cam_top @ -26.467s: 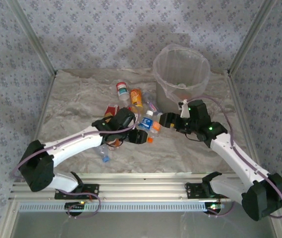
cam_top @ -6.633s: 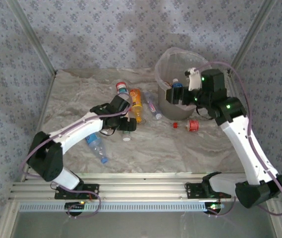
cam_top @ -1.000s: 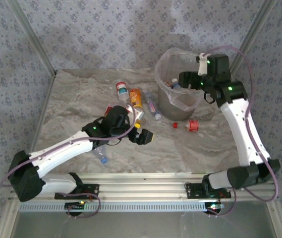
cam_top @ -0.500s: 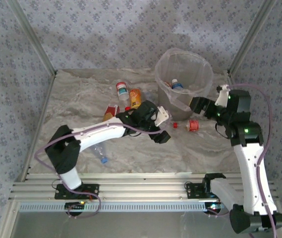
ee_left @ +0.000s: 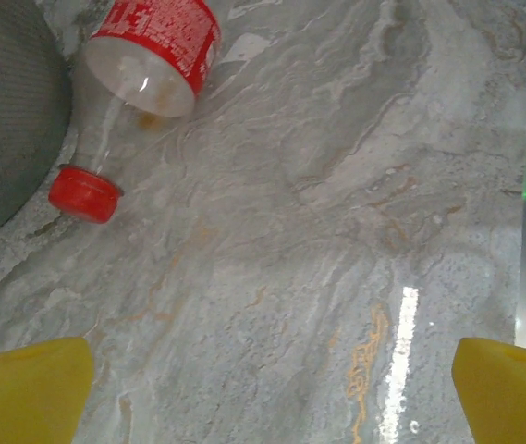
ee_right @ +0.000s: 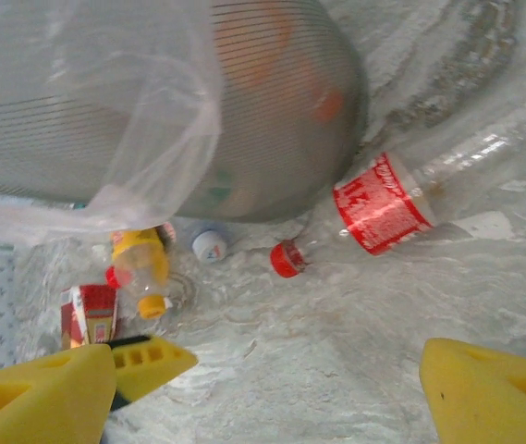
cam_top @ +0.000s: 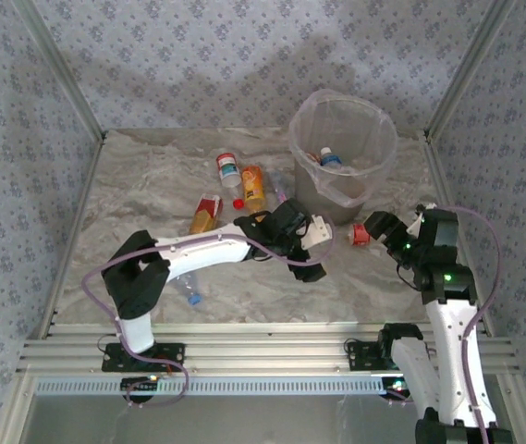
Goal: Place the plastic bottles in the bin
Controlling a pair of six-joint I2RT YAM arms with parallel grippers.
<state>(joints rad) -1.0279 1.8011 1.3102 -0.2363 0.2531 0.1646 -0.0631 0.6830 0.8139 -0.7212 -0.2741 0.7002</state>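
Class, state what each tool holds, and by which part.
Nothing is held: the left tool and the right tool both stand open and empty.

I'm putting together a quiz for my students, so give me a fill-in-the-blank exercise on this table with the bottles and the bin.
The red-labelled bottle lying beside the bin has a ___ cap. The bin is lined with a clear plastic ___. Both sets of jaws are ___.
Missing words: red, bag, open.
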